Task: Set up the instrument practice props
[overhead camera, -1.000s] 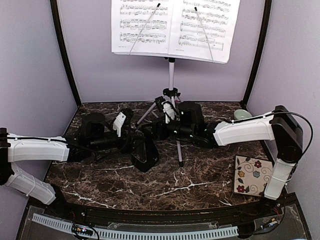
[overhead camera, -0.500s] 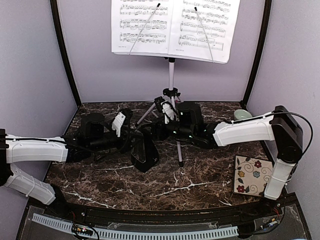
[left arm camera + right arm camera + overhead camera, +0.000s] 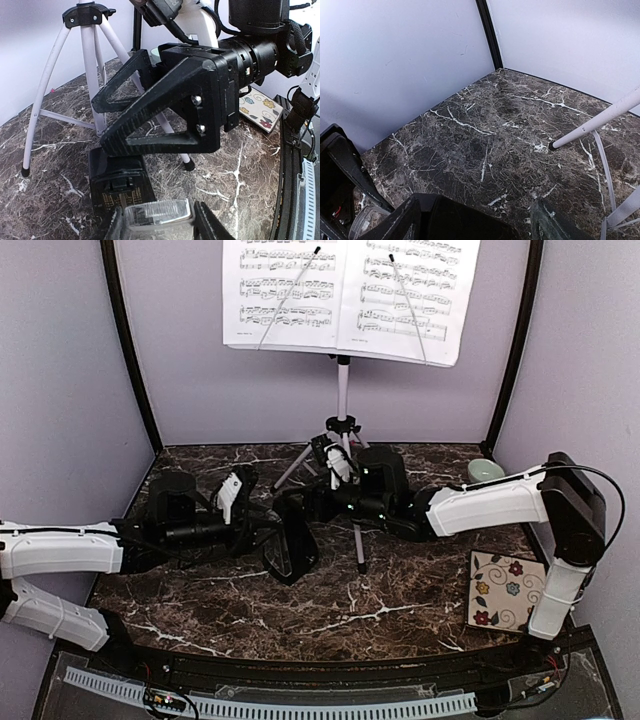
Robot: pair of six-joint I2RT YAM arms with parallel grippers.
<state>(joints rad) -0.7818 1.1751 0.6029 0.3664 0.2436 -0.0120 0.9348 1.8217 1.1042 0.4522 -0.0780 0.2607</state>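
Enclosure: plain lavender-grey walls [image 3: 200, 390] on three sides, black corner posts [image 3: 130, 360] running up at the back left and back right. Dark brown marble-pattern tabletop [image 3: 330, 610] with white veining. White perforated strip [image 3: 300, 707] along the near edge. Lighting is even and diffuse, with a soft glare on the marble.

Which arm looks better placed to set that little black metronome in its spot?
Right, probably. Its end effector has the metronome between its fingers, while the left end effector is close by, with a small clear plastic piece between its fingers.
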